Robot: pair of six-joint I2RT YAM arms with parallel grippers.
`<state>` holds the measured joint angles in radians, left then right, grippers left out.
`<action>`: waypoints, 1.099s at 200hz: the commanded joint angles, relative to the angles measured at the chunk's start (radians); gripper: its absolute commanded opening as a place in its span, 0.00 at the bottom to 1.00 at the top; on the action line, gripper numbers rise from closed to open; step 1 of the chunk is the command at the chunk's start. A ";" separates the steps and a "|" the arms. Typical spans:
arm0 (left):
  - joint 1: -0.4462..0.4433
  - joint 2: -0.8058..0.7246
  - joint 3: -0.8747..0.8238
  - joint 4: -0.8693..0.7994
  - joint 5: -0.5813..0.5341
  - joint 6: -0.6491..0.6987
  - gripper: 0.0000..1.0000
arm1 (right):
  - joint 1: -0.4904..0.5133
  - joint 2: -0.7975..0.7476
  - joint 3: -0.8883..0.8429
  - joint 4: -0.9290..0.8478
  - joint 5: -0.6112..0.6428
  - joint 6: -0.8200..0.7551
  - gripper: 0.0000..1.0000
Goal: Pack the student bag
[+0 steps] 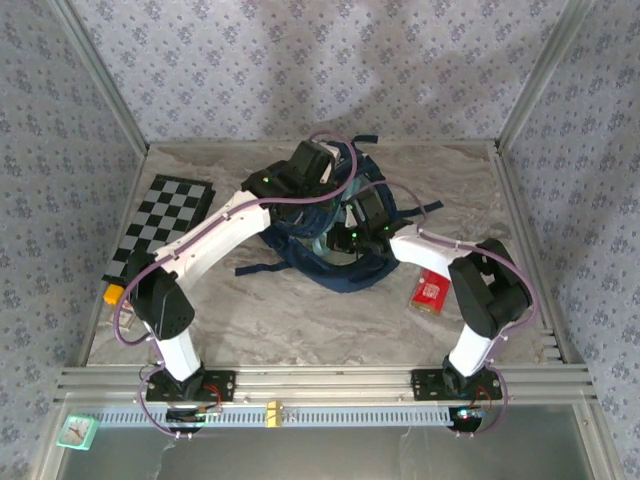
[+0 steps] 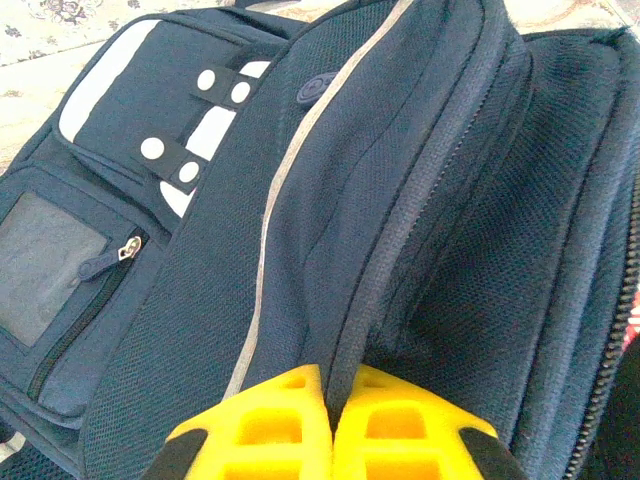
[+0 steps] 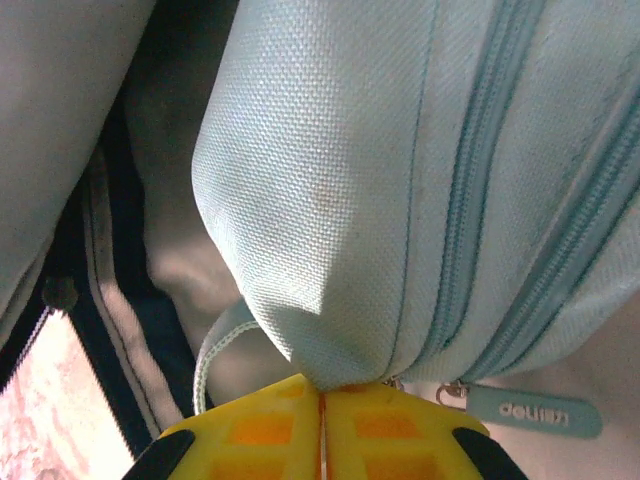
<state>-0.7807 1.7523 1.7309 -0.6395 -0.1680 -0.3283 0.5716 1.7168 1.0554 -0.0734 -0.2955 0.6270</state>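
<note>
The student bag, a navy-blue backpack with white patches, lies in the middle of the table with its top open. In the left wrist view, my left gripper is shut on a dark piping edge of the student bag, beside a thin white stripe. My left gripper sits over the bag's far side. A light-blue zipped pouch hangs inside the bag's grey lining. My right gripper is shut on the pouch's lower corner. From above, my right gripper reaches into the bag's opening.
A red packet lies on the table right of the bag, near the right arm. A checkerboard lies at the left, with a small orange object near its front corner. Dark straps trail out from the bag.
</note>
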 commanded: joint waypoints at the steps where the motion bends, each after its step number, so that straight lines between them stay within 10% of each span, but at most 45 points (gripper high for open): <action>1: 0.002 -0.085 0.011 0.057 0.010 -0.029 0.00 | -0.024 0.011 0.068 0.010 0.032 -0.063 0.11; 60: 0.003 -0.071 -0.005 0.048 0.023 -0.032 0.00 | -0.035 -0.232 -0.048 -0.071 0.015 -0.109 0.32; 115: -0.001 -0.032 -0.064 0.071 0.116 -0.090 0.02 | -0.271 -0.581 -0.211 -0.240 0.019 -0.043 0.39; 144: -0.008 -0.019 -0.079 0.043 0.148 -0.104 0.10 | -0.351 -0.664 -0.206 -0.354 0.003 -0.052 0.41; 171: -0.003 -0.067 -0.116 0.057 0.331 -0.153 0.41 | -0.378 -0.680 -0.187 -0.400 -0.039 -0.031 0.44; 220: 0.107 -0.255 -0.403 0.170 0.356 -0.302 0.52 | -0.303 -0.625 -0.187 -0.383 -0.055 0.072 0.49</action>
<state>-0.7582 1.5871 1.4227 -0.5285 0.1452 -0.5179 0.2195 1.0542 0.8536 -0.4358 -0.3309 0.6201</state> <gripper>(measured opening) 0.517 0.484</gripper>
